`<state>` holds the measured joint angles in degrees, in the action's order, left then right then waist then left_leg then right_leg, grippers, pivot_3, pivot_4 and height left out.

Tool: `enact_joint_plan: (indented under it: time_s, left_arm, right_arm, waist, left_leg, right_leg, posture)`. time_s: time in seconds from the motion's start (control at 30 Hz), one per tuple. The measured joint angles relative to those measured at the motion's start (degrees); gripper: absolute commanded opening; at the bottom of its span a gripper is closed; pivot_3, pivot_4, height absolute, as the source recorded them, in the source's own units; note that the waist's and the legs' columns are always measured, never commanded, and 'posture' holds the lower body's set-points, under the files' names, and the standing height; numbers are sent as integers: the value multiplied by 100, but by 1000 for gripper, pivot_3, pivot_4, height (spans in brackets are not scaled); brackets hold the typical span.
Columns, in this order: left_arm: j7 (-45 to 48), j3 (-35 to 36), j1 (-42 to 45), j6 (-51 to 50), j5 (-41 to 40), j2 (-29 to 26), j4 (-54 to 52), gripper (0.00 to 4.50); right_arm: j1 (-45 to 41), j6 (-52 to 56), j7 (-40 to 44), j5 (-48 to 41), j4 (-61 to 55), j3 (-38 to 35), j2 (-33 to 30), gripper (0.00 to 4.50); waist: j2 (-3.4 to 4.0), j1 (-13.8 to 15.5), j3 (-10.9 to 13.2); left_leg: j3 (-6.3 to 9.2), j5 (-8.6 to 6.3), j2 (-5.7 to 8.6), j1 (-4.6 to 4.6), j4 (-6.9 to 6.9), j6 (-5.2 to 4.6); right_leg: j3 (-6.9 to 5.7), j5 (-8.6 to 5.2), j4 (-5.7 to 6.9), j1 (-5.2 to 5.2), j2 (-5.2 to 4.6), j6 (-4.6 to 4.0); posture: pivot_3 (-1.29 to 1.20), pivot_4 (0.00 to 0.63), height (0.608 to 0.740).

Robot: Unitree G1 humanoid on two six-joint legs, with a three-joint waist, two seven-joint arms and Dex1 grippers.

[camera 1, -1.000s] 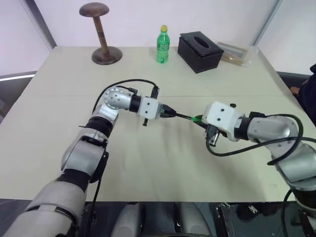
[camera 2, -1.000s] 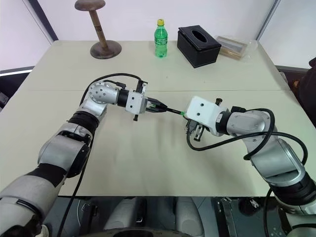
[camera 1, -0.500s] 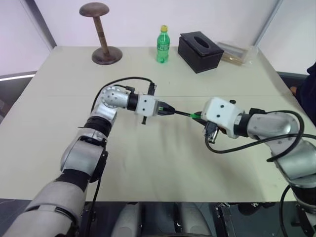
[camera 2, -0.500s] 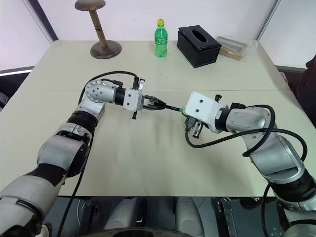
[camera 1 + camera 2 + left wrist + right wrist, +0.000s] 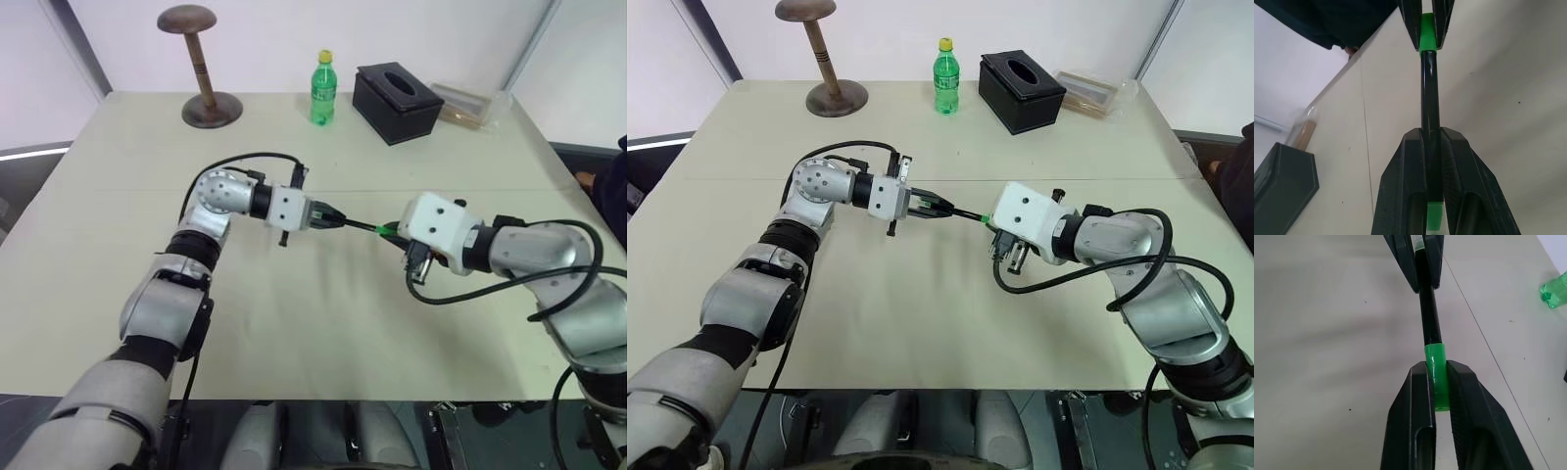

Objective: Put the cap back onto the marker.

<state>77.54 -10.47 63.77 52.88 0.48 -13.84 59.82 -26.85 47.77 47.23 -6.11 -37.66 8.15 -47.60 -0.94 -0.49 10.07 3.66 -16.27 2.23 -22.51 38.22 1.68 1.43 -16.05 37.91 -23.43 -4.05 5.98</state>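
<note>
Above a beige table, the left gripper is clamped tight on the black marker; the marker spans level between both grippers. The right gripper has the green cap between its fingers, seated on the marker's end; whether those fingers press it or stand slightly apart is unclear.

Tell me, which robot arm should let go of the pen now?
Probably the right. Its right gripper sits around the green cap, which looks seated on the marker, while the left gripper clamps the barrel and can keep carrying it.
</note>
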Motion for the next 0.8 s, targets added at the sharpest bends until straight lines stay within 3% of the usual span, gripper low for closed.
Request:
enact_joint_plan:
  time_s: [0.07,0.43,0.63,0.8]
  left_arm:
    - [17,-57,-4,45,-32,144,-94,0]
    - [227,-83,-339,-66,-239,-258,-473,0]
    - [-27,-141,-857,-748,-176,-687,-983,0]
    - [-876,-33,-1999,-2924,-156,-990,-2792,0]
  right_arm:
    - [12,-46,1,-30,-44,56,12,2785]
    - [487,-149,-32,-57,-133,-90,-306,2785]
    - [846,-18,-138,-149,-303,-632,-446,2785]
    - [1494,277,-552,-204,-673,-1153,-157,2785]
  waist:
    - [-3,2,2]
    - [-3,-23,2]
    - [-3,-23,2]
    - [-2,-34,1]
  left_leg:
    - [0,-1,3,-2,3,-1]
    - [1,-1,-7,1,2,-1]
    - [4,-1,-8,1,2,-1]
    - [7,-2,-10,1,0,-4]
  right_leg:
    - [-1,0,-2,1,-2,0]
    - [1,0,1,0,10,0]
    - [2,0,2,0,11,0]
    - [4,0,1,1,12,-1]
  posture:
    - [0,150,740]
    - [0,150,740]
    - [0,150,740]
    - [0,150,740]
